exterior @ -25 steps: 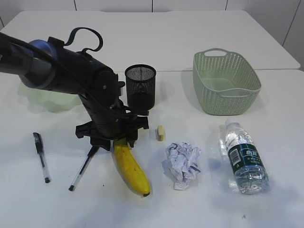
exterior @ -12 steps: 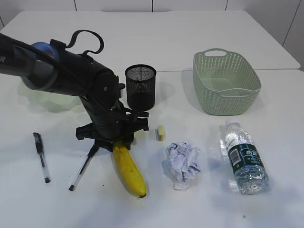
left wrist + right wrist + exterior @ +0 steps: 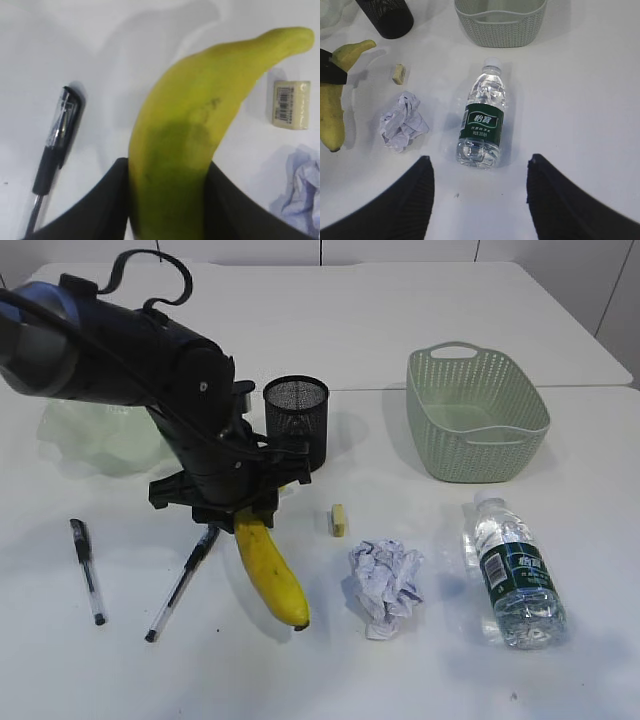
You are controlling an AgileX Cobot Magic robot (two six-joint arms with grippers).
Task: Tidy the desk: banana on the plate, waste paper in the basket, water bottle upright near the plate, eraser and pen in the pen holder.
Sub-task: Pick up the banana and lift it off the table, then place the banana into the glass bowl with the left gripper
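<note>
Left wrist view alone shows black fingers (image 3: 107, 200) pinching the banana (image 3: 195, 125) (eraser barcode too).

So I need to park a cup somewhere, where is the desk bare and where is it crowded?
Bare: the near right corner beyond the water bottle, and the far stretch behind the basket. Crowded: the near left, where the left gripper holds the banana between two pens and the eraser.

Yellow banana (image 3: 270, 575) (greenish stem end), pale-green lattice basket (image 3: 476, 415), black mesh holder (image 3: 296, 421).
</note>
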